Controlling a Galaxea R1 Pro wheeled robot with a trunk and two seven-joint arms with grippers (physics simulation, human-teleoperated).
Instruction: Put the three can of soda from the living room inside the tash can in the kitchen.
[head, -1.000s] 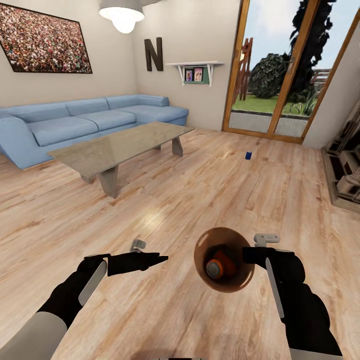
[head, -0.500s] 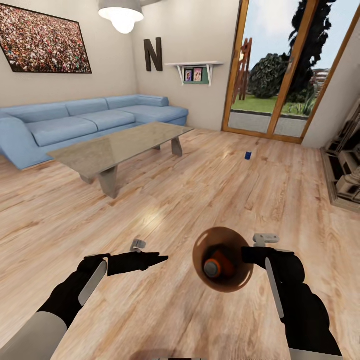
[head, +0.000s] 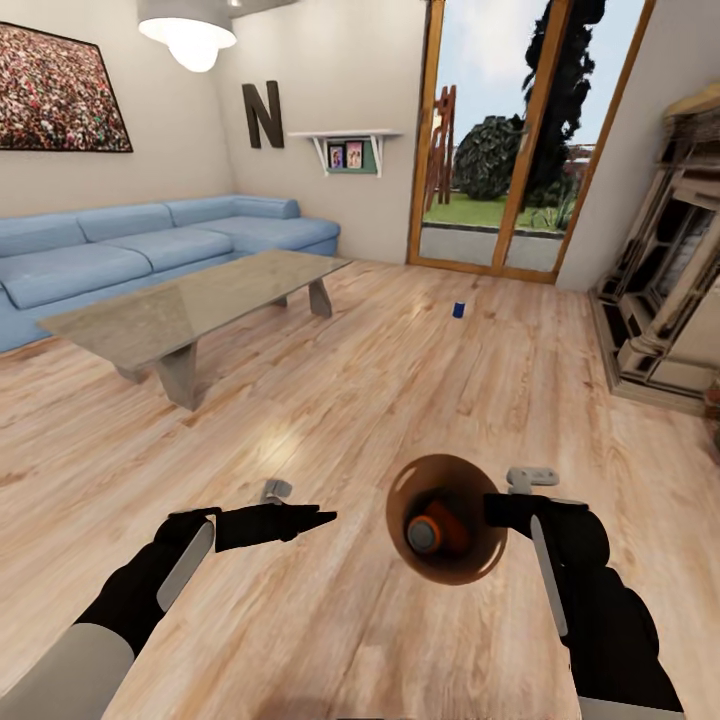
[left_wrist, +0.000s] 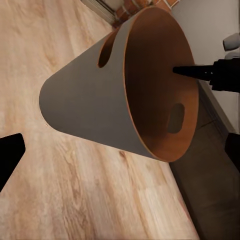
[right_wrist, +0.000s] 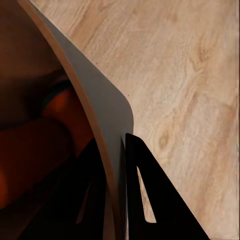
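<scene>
Pinched at its rim by the right gripper (head: 497, 510), the tash can (head: 447, 520) with two orange cans (head: 434, 530) inside should be kept level while the blue can (head: 459, 309) on the floor is approached, left fingers (head: 300, 520) wide open and empty.

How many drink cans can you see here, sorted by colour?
Orange cans: 2 clearly visible, orange cylinders lying inside the round brown bin that the right gripper holds by its rim.
Dark blue cans: 1, standing on the light wood floor near the glass doors.
Total: 3
</scene>
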